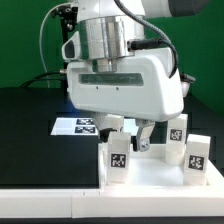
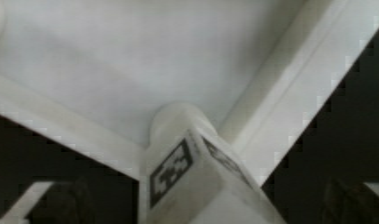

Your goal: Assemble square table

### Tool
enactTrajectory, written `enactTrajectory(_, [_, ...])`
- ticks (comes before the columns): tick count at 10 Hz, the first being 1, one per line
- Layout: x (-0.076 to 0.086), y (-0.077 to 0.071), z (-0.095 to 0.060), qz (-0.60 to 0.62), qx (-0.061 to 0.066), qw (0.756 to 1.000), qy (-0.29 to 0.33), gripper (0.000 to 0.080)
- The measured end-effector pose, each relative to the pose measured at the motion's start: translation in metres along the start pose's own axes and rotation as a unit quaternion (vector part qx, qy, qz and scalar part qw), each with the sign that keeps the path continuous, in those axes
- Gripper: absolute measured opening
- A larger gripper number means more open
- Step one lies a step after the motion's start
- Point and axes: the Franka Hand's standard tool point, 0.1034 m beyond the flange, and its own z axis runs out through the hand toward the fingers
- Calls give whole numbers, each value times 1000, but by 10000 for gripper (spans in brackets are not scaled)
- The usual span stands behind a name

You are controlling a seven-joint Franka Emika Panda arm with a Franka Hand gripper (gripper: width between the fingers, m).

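The square table's white top [image 1: 150,178] lies flat in the exterior view's lower right, and four white tagged legs stand upright on it: two at the left [image 1: 117,156] and two at the right [image 1: 177,135] [image 1: 198,152]. My gripper [image 1: 130,130] hangs low over the top's left part, fingers pointing down. In the wrist view a tagged leg [image 2: 195,165] rises from near a rimmed corner of the top [image 2: 115,70], straight towards the camera. My gripper [image 2: 195,212] is open, its dark fingers [image 2: 26,203] standing apart on either side of that leg with gaps between.
The marker board [image 1: 78,125] lies on the black table [image 1: 30,130] just beyond the top's back left corner. The arm's bulky white hand [image 1: 125,85] leaves the middle of the top in view. A green wall [image 1: 20,40] stands behind.
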Motion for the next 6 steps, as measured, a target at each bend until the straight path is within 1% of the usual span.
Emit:
enactTrajectory(2, [0,0,0,-82,-3,997,1,649])
enactTrajectory(3, [2,-2,-1,-220,-12,975,10,649])
enactTrajectory(4, [1,-2,0,-255,-11,967,12,649])
enactTrajectory(6, [1,-2,0,-233,-11,972,12,637])
